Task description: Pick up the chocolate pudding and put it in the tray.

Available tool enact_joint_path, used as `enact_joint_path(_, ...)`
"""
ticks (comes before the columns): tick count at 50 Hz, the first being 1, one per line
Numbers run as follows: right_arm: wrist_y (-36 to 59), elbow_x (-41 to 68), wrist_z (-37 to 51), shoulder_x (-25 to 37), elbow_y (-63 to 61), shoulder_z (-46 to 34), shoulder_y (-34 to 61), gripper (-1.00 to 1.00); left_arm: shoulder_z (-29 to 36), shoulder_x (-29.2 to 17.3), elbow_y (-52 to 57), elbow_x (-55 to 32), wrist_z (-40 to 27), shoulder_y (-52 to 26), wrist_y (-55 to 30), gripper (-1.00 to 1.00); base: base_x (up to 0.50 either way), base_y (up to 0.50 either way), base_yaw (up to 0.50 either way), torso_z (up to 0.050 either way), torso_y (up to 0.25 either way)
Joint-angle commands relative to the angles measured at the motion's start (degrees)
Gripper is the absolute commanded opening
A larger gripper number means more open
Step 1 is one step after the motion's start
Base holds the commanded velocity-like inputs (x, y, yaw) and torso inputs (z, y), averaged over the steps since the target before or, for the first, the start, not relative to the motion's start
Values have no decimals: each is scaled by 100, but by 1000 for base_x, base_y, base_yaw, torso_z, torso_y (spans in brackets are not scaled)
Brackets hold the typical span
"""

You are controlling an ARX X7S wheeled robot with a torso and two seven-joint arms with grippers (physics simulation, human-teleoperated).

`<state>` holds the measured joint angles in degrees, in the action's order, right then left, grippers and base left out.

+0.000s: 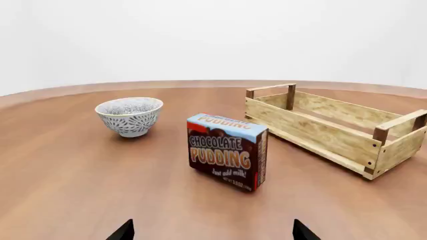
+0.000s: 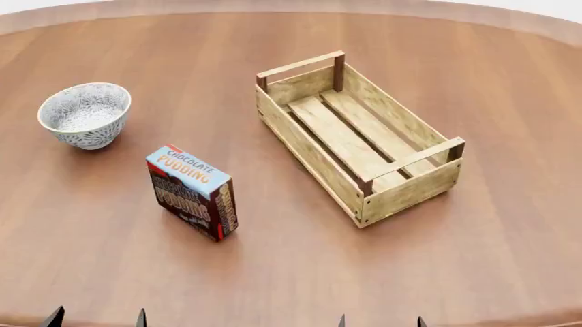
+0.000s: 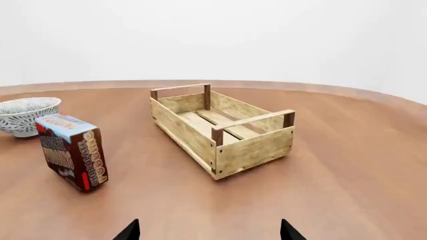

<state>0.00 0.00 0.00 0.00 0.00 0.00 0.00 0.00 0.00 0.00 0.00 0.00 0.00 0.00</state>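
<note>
The chocolate pudding carton [image 2: 193,193] stands on edge on the brown table, light-blue top up, left of the tray; it also shows in the left wrist view [image 1: 227,151] and the right wrist view [image 3: 71,150]. The tray [image 2: 358,136] is an empty wooden slat crate at mid-table, also seen in the left wrist view [image 1: 337,127] and the right wrist view [image 3: 220,127]. My left gripper [image 1: 213,232] is open and empty, short of the carton. My right gripper [image 3: 209,231] is open and empty, short of the tray. Only the fingertips show at the near table edge [image 2: 95,318] [image 2: 380,320].
A grey-white patterned bowl [image 2: 86,114] stands at the left, behind the carton, also in the left wrist view [image 1: 129,116]. The round table's far edge [image 2: 291,5] curves across the back.
</note>
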Motion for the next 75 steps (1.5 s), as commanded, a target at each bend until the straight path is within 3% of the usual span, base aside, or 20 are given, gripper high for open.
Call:
enact_joint_path(1, 4, 131, 160, 131, -8, -160, -1, 100, 98, -83, 1, -83, -98, 4, 5, 100, 0, 0, 0, 0, 0)
enact_joint_path(14, 509, 88, 417, 450, -802, -282, -34, 100, 239, -309, 221, -216, -475, 57, 153, 100, 0, 0, 0, 0, 0)
enact_joint_path(75, 382, 374, 719, 776, -455, -749, 198, 100, 699, -715, 229, -597, -907, 24, 162, 100, 235, 58, 0, 0, 0)
